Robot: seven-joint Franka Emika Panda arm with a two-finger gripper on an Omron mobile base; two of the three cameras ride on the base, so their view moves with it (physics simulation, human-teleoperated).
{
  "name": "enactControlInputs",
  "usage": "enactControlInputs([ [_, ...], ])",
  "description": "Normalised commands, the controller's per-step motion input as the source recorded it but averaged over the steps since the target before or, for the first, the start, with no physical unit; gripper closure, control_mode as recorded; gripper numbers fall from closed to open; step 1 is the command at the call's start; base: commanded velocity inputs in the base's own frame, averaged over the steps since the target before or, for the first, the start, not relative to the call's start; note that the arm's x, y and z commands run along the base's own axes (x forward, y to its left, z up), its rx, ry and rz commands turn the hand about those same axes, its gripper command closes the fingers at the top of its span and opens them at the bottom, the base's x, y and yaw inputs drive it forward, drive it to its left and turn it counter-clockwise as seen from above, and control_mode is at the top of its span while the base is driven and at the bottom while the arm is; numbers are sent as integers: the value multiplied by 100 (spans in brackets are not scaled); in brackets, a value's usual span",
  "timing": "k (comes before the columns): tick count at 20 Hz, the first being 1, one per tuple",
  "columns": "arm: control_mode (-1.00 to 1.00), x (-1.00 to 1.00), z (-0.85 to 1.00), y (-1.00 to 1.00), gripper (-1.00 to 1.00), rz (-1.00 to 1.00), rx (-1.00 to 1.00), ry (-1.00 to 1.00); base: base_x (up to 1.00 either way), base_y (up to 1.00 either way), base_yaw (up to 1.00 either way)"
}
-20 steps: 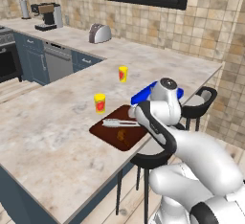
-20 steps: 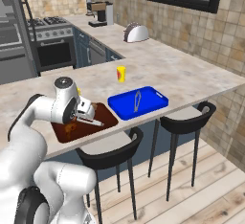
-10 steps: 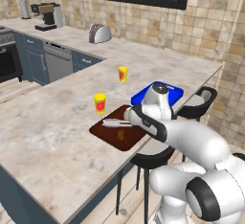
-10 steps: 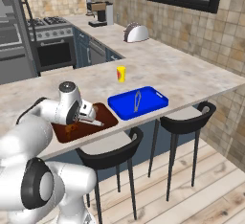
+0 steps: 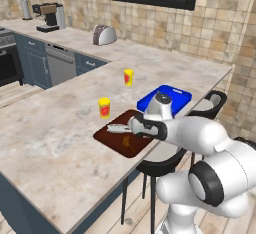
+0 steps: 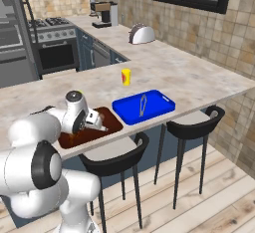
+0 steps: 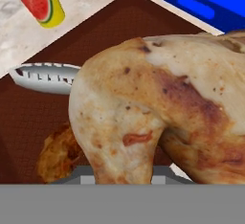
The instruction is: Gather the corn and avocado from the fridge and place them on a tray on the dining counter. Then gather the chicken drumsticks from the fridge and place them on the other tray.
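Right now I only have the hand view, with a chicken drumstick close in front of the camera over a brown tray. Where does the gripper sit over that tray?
Observer: The left base view shows the gripper low over the brown tray, inside its rim, shut on the chicken drumstick.
Operator: I catch a corner of the blue tray. Is anything on it?
Observer: In the right base view the blue tray holds a slim grey utensil.
Operator: Anything beyond the yellow can I see?
Observer: A second yellow can stands farther back on the counter, apart from both trays.
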Motion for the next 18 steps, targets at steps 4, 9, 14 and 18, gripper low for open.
enactControlInputs([
  [4,-100,23,-27,0,100,0,0,0,0,0,0],
  [9,-100,20,-26,2,100,0,0,0,0,0,0],
  [14,-100,19,-25,4,100,0,0,0,0,0,0],
  [18,-100,21,-26,6,100,0,0,0,0,0,0],
])
